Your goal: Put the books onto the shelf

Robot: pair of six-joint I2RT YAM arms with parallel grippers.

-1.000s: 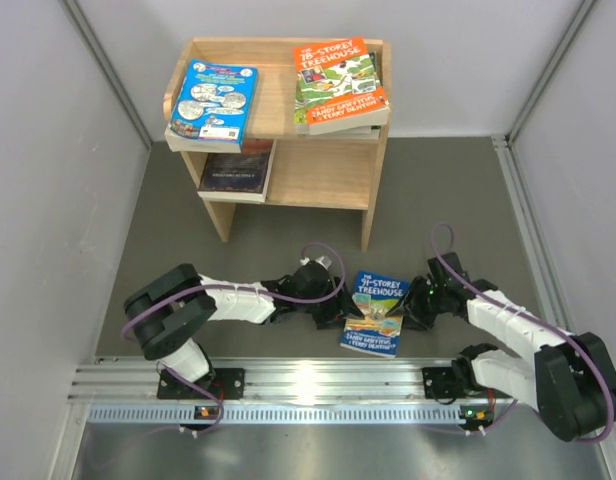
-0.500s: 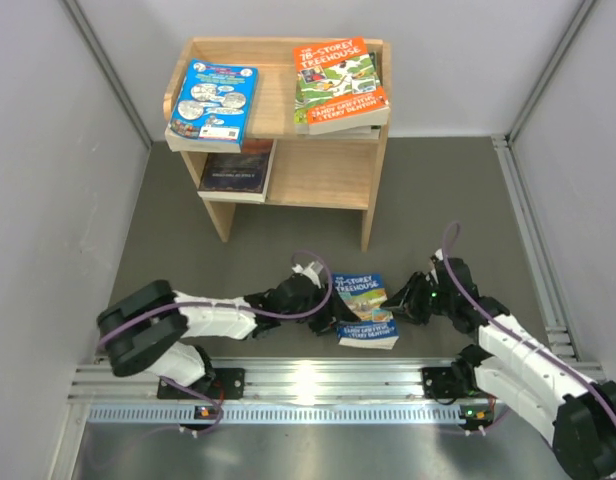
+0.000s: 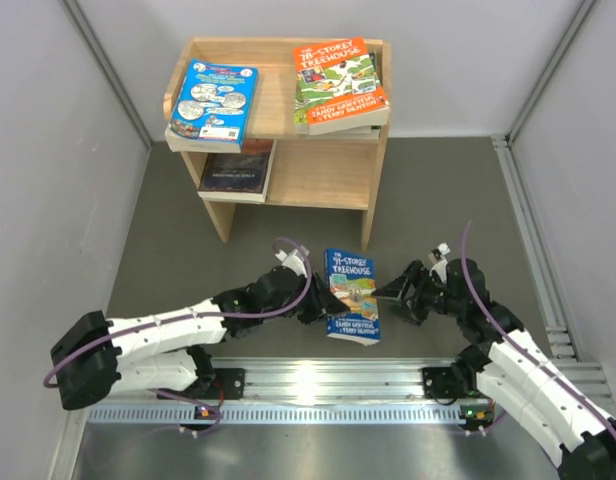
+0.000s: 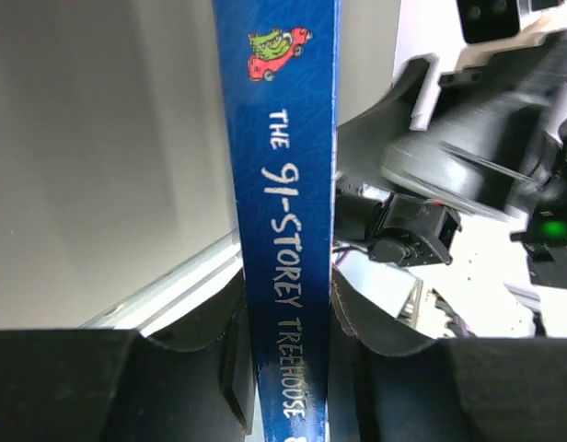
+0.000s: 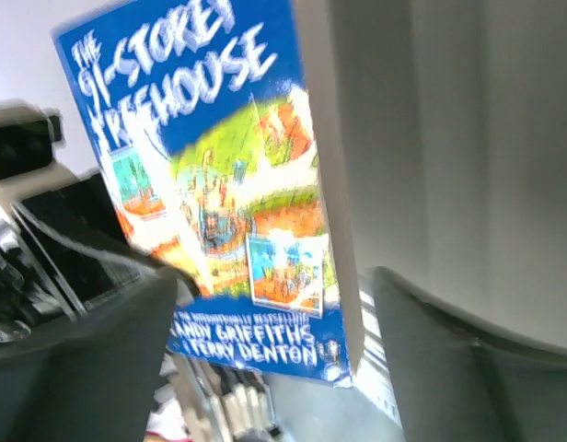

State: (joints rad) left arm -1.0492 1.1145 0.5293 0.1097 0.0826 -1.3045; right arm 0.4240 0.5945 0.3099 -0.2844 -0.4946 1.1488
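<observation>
– Grey surface (image 3: 458,200) between white walls, shelf (image 3: 273,100) at the back. What's new since a second ago?

– Blue book (image 3: 351,297). It lay flat between both arms then. Now it is up off the surface, tilted and nearer the shelf.

– Who has it?

– Left end effector (image 3: 320,305). Wrist view shows its fingers (image 4: 224,322) pressed on either side of the spine (image 4: 288,184), so it is clamped on the book. Left arm has stretched forward to get there.

– And the right?

– Right end effector (image 3: 393,290) sits just beside the book's right edge with its jaws apart, holding nothing. It looks to have let go after helping tip the book up.

– Shelf status?

– Unchanged. Light blue book (image 3: 214,100) and orange book (image 3: 338,82) on top, dark book (image 3: 236,170) on the lower tier.

– Meaning for the task?

– Pickup looks done, and the carry to the shelf is what remains for this one. The hold is on the spine only, so the covers may sag or swing. The right half of the lower tier looks free.
</observation>
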